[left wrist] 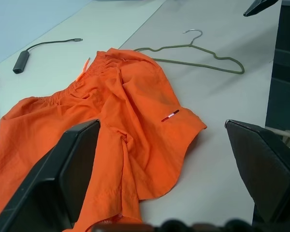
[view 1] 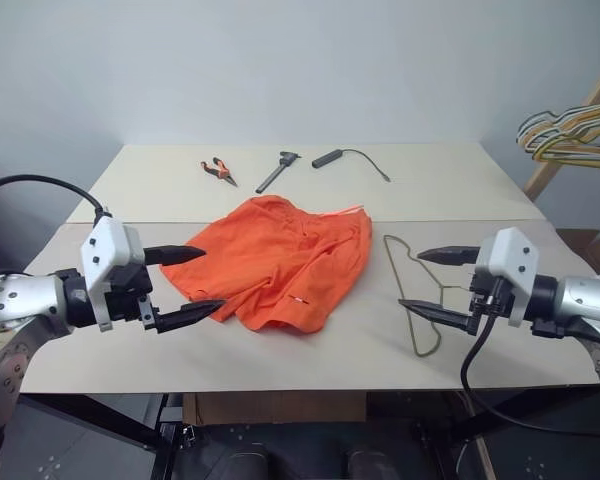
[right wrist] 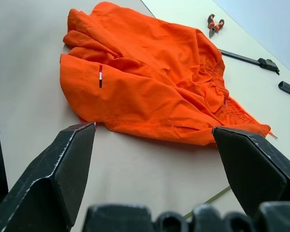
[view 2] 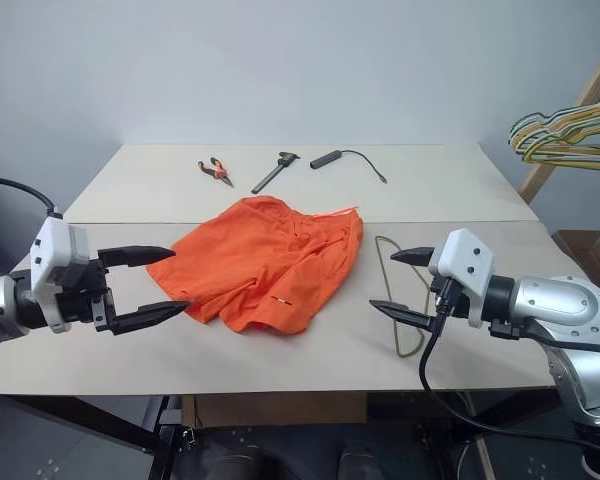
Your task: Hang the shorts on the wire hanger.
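Hanger (view 1: 420, 295): lower end passes behind the right gripper's (view 1: 430, 280) lower finger; in the right wrist view only a sliver of wire shows between the fingers. Shorts (left wrist: 111, 135) run off the left wrist view's edge, near hem behind a finger. Bunch of hangers (view 1: 570, 135) cut by the frame edge; count unreadable.

I see my left gripper (view 1: 194, 279) and right gripper (view 1: 427, 280) pointing inward toward each other, fingers spread wide, holding nothing.

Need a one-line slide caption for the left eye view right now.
Open left gripper and right gripper flank the orange shorts beside the wire hanger on the table.
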